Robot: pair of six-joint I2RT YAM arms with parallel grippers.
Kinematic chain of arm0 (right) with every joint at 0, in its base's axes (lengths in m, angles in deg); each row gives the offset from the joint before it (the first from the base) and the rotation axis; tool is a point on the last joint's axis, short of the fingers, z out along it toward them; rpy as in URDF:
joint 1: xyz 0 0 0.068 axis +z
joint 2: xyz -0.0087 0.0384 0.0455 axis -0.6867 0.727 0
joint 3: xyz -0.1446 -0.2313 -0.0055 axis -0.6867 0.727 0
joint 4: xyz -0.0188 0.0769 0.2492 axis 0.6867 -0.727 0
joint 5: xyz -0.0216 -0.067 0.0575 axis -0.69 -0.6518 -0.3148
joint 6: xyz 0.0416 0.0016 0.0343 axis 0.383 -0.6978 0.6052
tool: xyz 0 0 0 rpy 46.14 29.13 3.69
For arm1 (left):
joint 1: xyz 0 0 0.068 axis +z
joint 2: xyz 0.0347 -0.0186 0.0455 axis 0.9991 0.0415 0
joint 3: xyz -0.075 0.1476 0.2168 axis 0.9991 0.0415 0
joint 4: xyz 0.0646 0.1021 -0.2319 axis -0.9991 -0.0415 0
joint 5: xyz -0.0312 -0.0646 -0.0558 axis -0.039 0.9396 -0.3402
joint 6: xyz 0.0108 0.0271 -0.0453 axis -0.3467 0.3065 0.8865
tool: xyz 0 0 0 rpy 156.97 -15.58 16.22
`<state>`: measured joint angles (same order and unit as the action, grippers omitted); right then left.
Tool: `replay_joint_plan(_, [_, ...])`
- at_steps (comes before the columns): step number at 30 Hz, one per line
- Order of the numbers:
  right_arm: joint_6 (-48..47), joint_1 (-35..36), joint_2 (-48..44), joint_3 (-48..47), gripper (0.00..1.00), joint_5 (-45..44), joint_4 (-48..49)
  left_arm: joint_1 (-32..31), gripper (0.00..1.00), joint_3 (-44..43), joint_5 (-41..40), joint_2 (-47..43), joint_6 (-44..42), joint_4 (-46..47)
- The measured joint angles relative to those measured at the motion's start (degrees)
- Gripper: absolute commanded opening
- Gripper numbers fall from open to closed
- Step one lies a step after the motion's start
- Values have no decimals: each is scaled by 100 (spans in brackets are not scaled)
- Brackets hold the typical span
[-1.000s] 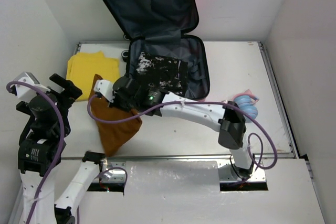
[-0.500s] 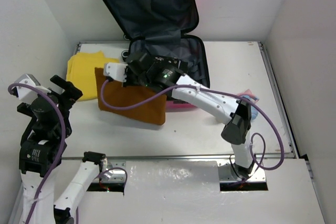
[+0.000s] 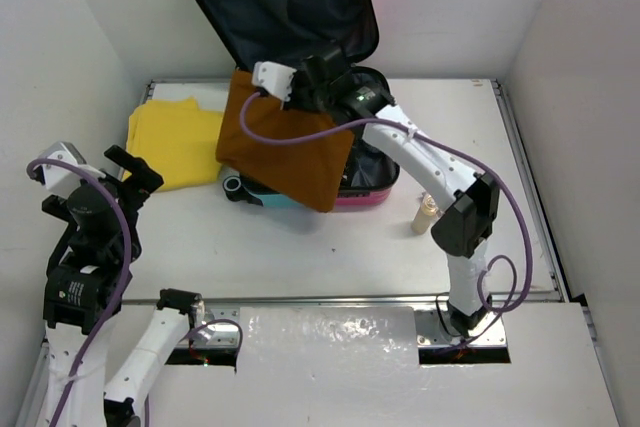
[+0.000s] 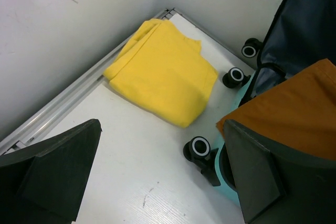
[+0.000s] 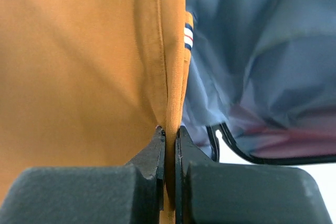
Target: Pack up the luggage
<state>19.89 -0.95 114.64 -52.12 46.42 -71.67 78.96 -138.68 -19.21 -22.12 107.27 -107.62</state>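
The luggage (image 3: pixel 365 195) lies open at the far middle of the table (image 3: pixel 300 247), its lid (image 3: pixel 285 7) raised toward the back wall. We judge its shell stiff and fairly light, and on its wheels (image 4: pixel 198 148) it may roll if pushed, so the lid's rim looks like the place to take hold of it for shutting. The right tool (image 5: pixel 169 135) is clamped on the edge of a brown garment (image 3: pixel 285 152), which hangs limp over the luggage's left side. It is soft and looks best held by a seam. The left tool (image 4: pixel 161 129) stands wide apart and empty above the table's left side.

We count one luggage, three wheels in view, one brown garment, one folded yellow garment (image 3: pixel 175 142) just left of the luggage, and one small pale object (image 3: pixel 428 215)
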Motion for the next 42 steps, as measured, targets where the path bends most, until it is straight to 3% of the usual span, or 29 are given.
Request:
replay_joint_plan(8, [-308, -1008, 640, -122, 0, 505, 289, -2, 100, 306, 426, 17, -9, 170])
replay_joint_plan(10, [-391, -1128, 944, -192, 4, 503, 455, -2, 100, 387, 553, 63, -22, 175])
replay_joint_plan(11, [-411, -1163, 1106, -214, 19, 501, 629, -2, 100, 424, 616, 96, -24, 181])
replay_joint_plan(14, [-345, -1187, 1580, -348, 81, 417, 1261, -2, 100, 560, 782, 177, -50, 223])
replay_joint_plan(16, [-201, -1156, 1829, -507, 88, 321, 1626, -4, 100, 682, 848, 227, -76, 293])
replay_joint_plan(17, [-133, -1147, 1915, -579, 99, 254, 1821, -4, 100, 763, 883, 258, -92, 332])
replay_joint_plan(21, [334, -1106, 1978, -920, 99, -385, 2076, -4, 100, 1071, 1029, 472, -149, 476])
replay_joint_plan(25, [2070, -1143, 1711, -1379, 99, -1388, 1410, -4, 100, 1408, 1143, 634, -151, 704])
replay_joint_plan(28, [3877, -1453, 474, 210, 99, -1008, 1137, -4, 100, 1569, 1298, 774, -146, 911])
replay_joint_plan(32, [5421, -1856, -894, 2122, 99, -918, 1040, -4, 100, 1484, 1816, 1351, -144, 1073])
replay_joint_plan(36, [6760, -1904, -1451, 3008, 99, -966, 802, -11, 100, 1165, 2461, 1969, -120, 1335])
replay_joint_plan(42, [8323, -1904, -1764, 4223, 98, -857, 839, -39, 100, 1261, 2590, 1884, -177, 1620])
